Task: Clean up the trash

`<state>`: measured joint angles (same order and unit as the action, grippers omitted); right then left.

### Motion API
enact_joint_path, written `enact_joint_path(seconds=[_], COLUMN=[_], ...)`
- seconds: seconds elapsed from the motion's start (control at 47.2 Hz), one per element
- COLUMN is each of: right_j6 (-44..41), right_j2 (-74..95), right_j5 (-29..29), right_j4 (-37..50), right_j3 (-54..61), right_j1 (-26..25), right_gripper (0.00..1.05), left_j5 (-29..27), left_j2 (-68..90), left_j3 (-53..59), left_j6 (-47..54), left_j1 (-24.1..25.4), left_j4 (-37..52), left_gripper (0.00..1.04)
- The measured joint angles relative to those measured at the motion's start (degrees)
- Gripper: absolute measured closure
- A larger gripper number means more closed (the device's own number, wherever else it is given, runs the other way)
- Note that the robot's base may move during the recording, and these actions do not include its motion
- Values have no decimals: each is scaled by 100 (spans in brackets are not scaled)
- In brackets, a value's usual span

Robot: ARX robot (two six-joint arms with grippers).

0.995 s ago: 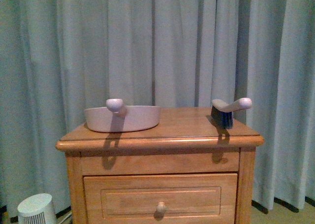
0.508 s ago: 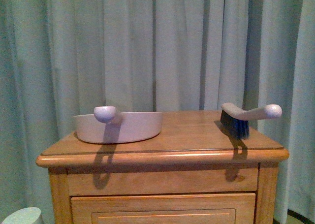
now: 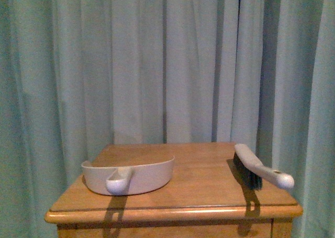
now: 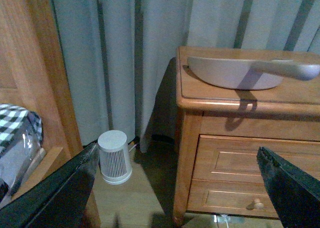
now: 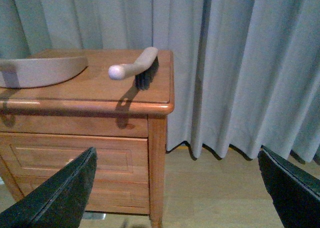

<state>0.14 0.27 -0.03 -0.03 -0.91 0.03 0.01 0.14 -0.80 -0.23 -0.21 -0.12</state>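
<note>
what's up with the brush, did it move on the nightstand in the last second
No. The brush lies by the right edge of the nightstand, right of the dustpan, as before. Its shift in the picture matches the nightstand's: the camera rose.

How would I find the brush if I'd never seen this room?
Find the wooden nightstand in front of the curtain. The brush lies on its top near the right edge. Unlike the wide beige dustpan, it is slim with dark bristles.

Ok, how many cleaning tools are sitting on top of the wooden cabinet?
2: a beige dustpan on the left of the cabinet top, a hand brush near its right edge. The dustpan's inside is hidden.
</note>
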Motion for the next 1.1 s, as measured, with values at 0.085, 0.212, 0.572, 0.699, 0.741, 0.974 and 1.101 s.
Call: enact_joint_path(seconds=[0.085,0.212,0.572,0.699,0.741,0.974,1.101], right_j6=[0,0,0,0,0,0,0], right_j2=[0,0,0,0,0,0,0], right_j5=[-2,0,0,-2,-2,-2,-2], right_j4=[0,2,2,2,2,2,2], right_j3=[0,0,0,0,0,0,0], right_j1=[0,0,0,0,0,0,0], right_gripper=[7,7,7,7,7,7,7], left_j5=[-2,-2,1209,1322,1281,562,223], left_j2=[0,0,1445,2555,2959,5206,5901], left_j3=[0,0,-420,-984,-1241,-3700,-4725], left_j6=[0,0,-1154,-1200,-1126,33,374], left_j1=[0,0,507,702,680,-608,-1182], left_j4=[0,0,-833,-522,-459,-1410,-1912], left_gripper=[8,8,8,8,8,8,8])
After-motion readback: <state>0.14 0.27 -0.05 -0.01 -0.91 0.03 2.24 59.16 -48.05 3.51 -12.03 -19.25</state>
